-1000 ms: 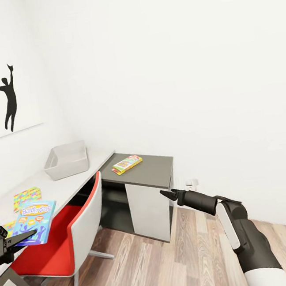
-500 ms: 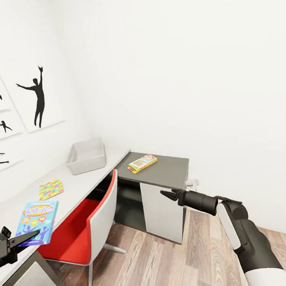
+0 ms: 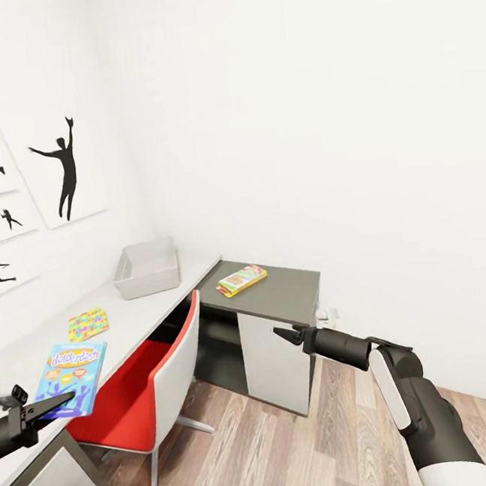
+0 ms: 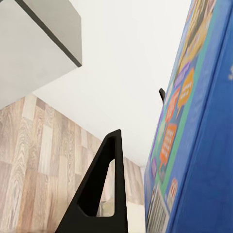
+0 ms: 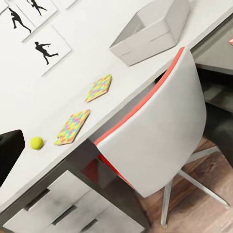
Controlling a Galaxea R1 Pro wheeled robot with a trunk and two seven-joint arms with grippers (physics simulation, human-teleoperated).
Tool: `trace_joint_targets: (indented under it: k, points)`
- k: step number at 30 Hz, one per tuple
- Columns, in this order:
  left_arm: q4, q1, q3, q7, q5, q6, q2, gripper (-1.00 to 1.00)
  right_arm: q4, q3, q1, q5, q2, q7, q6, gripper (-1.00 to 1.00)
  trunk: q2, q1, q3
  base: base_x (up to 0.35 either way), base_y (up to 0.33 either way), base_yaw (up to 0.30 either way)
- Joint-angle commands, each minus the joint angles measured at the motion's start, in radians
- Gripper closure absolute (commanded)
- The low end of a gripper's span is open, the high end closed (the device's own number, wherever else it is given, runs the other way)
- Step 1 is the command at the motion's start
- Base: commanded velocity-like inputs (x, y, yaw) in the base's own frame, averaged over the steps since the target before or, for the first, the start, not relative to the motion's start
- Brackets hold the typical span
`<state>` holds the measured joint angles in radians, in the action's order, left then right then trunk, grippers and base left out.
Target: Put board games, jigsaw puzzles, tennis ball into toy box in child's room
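My left gripper [image 3: 43,408] is shut on the blue board game [image 3: 69,368], held over the table's [image 3: 133,308] near end. In the left wrist view the board game [image 4: 194,145] lies against one finger [image 4: 104,189]. The grey toy box [image 3: 148,267] stands at the table's far end, and the SKIP-BO board game [image 3: 241,279] lies on the dark wing. Two jigsaw puzzles lie on the tabletop. The right wrist view takes in the toy box [image 5: 150,31], two jigsaw puzzles [image 5: 99,87] [image 5: 73,126] and the tennis ball [image 5: 36,142]. My right gripper [image 3: 280,334] hangs open over the floor.
A red and white chair [image 3: 162,358] is pushed under the table between my arms. White drawers [image 5: 53,208] sit below the table's near end. Black silhouette pictures [image 3: 65,169] hang on the left wall. Wood floor [image 3: 296,448] lies open to the right.
The head view has swung left, bringing more wall pictures into sight. The blue board game stays in my left gripper. Both arms keep nearly the same pose.
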<state>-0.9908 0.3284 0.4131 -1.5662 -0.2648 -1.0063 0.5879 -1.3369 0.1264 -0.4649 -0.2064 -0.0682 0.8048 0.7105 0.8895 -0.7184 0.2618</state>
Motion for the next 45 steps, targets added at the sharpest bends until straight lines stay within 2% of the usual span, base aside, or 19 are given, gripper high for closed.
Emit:
trace_joint_targets:
  k: [1,3,7,8,9,11,15,20,27,28,30,39,45]
  points:
    - [0.0,0.002,-0.01,-0.005,0.001,-0.011,0.0,1.0,0.0,0.002,0.0,-0.002,-0.001,0.003,0.006,-1.0,-0.006,0.004,-0.003,0.0,0.0,0.187]
    - [-0.002,0.003,-0.033,-0.005,0.001,-0.012,0.0,1.0,-0.001,0.002,0.0,-0.002,-0.001,0.002,0.006,-1.0,-0.02,0.011,-0.01,0.0,0.0,0.22]
    - [-0.004,0.008,-0.05,-0.005,-0.001,-0.016,-0.004,1.0,0.001,0.002,0.0,-0.002,-0.001,0.003,0.006,-1.0,-0.048,0.027,-0.027,0.0,0.0,0.237]
    - [-0.008,0.011,-0.056,-0.005,-0.001,-0.017,-0.014,1.0,0.0,0.002,0.0,-0.002,-0.001,0.003,0.006,-1.0,-0.055,0.031,-0.031,0.0,0.0,0.242]
    - [-0.021,0.018,-0.067,-0.005,0.0,-0.022,-0.04,1.0,0.0,0.001,0.0,-0.002,-0.002,0.002,0.006,-1.0,-0.062,0.034,-0.035,0.0,0.0,0.243]
    - [-0.035,0.035,-0.086,-0.005,0.003,-0.025,-0.071,1.0,0.0,0.001,0.0,-0.002,-0.002,0.002,0.006,-1.0,-0.076,0.042,-0.043,0.0,0.0,0.252]
    - [-0.06,0.054,-0.138,-0.005,0.007,-0.028,-0.097,1.0,-0.001,0.001,0.0,-0.002,-0.002,0.002,0.006,-1.0,-0.104,0.057,-0.058,0.0,0.0,0.267]
    - [-0.068,0.056,-0.156,-0.005,0.009,-0.027,-0.102,1.0,-0.001,0.002,0.0,-0.002,-0.002,0.002,0.006,-1.0,-0.139,0.077,-0.075,0.0,0.0,0.276]
    - [-0.068,0.057,-0.157,-0.005,0.01,-0.027,-0.1,1.0,-0.002,0.008,0.0,-0.004,-0.001,0.024,0.009,-1.0,-0.188,0.103,-0.097,0.0,0.0,0.069]
    - [-0.068,0.057,-0.156,-0.005,0.009,-0.026,-0.096,1.0,-0.002,0.045,0.0,-0.004,-0.001,0.048,0.008,-1.0,-0.188,0.103,-0.097,0.0,0.0,0.003]
    - [-0.068,0.057,-0.156,-0.005,0.009,-0.026,-0.095,1.0,-0.002,0.059,0.0,-0.004,-0.001,0.054,0.009,-1.0,-0.188,0.103,-0.097,0.0,0.0,0.001]
    - [-0.067,0.057,-0.15,-0.005,0.007,-0.013,-0.099,1.0,-0.002,0.065,0.0,-0.004,-0.001,0.06,0.007,-1.0,-0.188,0.103,-0.097,0.017,0.0,0.013]
    - [-0.066,0.057,-0.149,-0.005,0.006,-0.011,-0.1,1.0,-0.002,0.065,0.0,-0.003,-0.001,0.059,0.007,-1.0,-0.188,0.103,-0.097,0.247,0.0,0.231]
